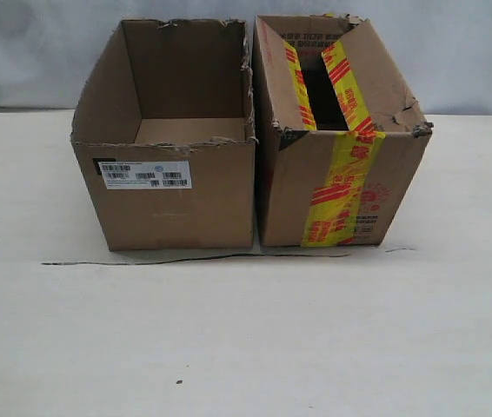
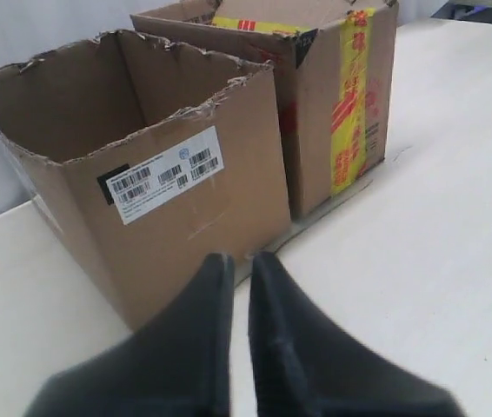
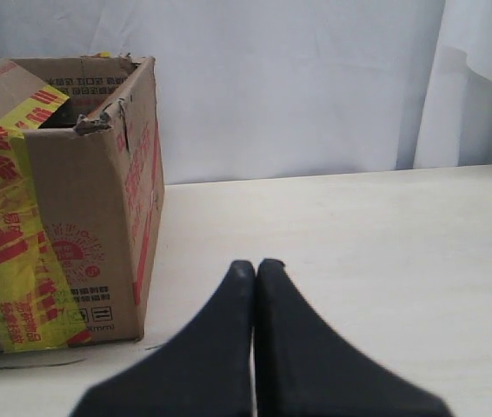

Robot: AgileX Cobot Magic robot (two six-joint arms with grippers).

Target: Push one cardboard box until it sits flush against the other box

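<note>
Brown cardboard fills the scene: the cardboard box (image 1: 176,204), open-topped with a ragged rim and a white barcode label (image 1: 145,175) on its near wall, stands on the table (image 1: 246,339) on the left of the exterior view. The other box (image 1: 285,187), bound with yellow tape (image 1: 342,187) bearing red marks, stands just beside it on the right. Their facing walls meet or nearly meet; whether they are fully flush I cannot tell. Nothing lies between them.

The left gripper (image 2: 241,259) hangs low before the labelled wall, apart from it, its fingers (image 2: 202,330) drawn narrow with only a thin slit between them, holding nothing. The right gripper (image 3: 255,265) points past the taped box's outer side, clear of it, its fingers (image 3: 220,347) pressed together, empty.

The pale table carries a thin dark line (image 1: 142,261) along the boxes' feet. A white curtain (image 3: 298,87) hangs behind.
</note>
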